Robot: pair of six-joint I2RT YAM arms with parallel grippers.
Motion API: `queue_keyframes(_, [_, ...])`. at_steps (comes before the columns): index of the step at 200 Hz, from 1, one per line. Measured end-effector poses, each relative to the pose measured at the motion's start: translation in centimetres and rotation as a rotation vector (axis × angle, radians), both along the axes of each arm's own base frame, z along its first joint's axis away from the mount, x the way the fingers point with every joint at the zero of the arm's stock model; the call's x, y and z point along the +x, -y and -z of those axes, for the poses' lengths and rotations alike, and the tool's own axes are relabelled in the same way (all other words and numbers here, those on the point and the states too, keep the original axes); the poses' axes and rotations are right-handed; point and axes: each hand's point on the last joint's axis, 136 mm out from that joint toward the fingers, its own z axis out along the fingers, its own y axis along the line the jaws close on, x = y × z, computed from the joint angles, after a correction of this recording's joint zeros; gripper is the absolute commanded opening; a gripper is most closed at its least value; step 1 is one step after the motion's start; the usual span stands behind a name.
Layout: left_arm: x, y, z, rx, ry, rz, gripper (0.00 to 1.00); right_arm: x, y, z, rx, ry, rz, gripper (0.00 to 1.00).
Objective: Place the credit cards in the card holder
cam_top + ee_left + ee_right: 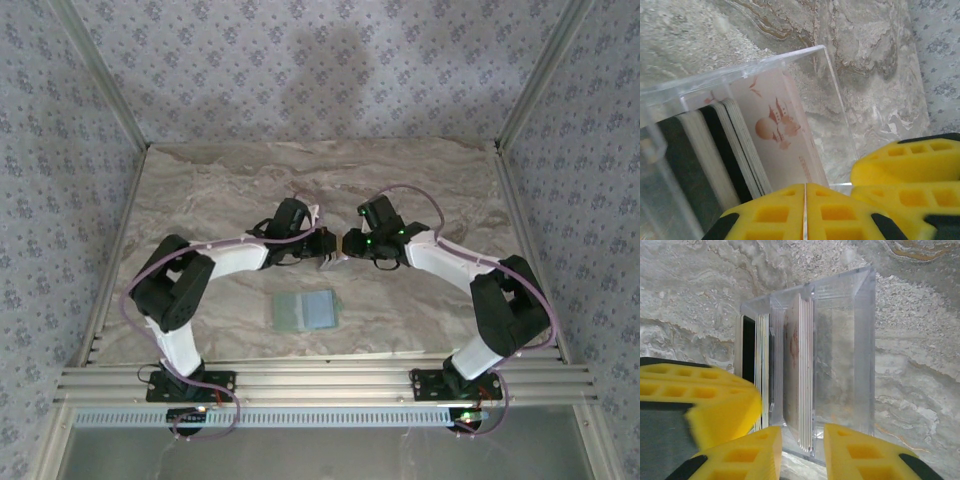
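Note:
A clear plastic box (845, 340) stands between my two grippers at mid-table (335, 256). Inside it, a stack of cards (802, 365) stands on edge; the front card (775, 125) is pale with a red print. A second stack (760, 350) fills the neighbouring slot. My left gripper (805, 186) is almost shut, with nothing between its fingers. My right gripper (802, 435) is open, its fingers straddling the card stack with gaps on both sides. A flat sage-green card holder (288, 310) lies nearer the arms, a pale blue card-sized panel (320, 309) beside it.
The marble-patterned table (200, 200) is walled by patterned panels on three sides. The right gripper's yellow finger (905, 170) sits close beside the left fingers. An aluminium rail (320, 385) runs along the near edge.

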Motion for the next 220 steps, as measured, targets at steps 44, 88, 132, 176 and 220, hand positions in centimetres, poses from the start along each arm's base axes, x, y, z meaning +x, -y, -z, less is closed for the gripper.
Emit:
queue_keyframes(44, [0.1,-1.4,-1.7,-0.035,0.022,-0.02,0.13,0.6,-0.3,-0.6,-0.072,0.047,-0.011,0.39])
queue_keyframes(88, [-0.3,-2.9,-0.2,-0.014,-0.007,-0.045,0.21,1.5,-0.8,0.6,-0.129,0.038,-0.028,0.41])
queue_keyframes(132, [-1.0,-4.1,1.5,0.022,-0.024,-0.069,0.28,2.1,-1.0,1.0,-0.163,0.046,-0.031,0.41])
queue_keyframes(176, [-1.4,-4.1,2.2,0.061,-0.009,-0.08,0.31,2.8,-1.9,1.3,-0.212,0.068,-0.036,0.38])
queue_keyframes(220, [-1.9,-4.7,3.4,0.148,0.006,-0.109,0.35,1.9,-2.2,1.7,-0.313,0.088,-0.05,0.39])
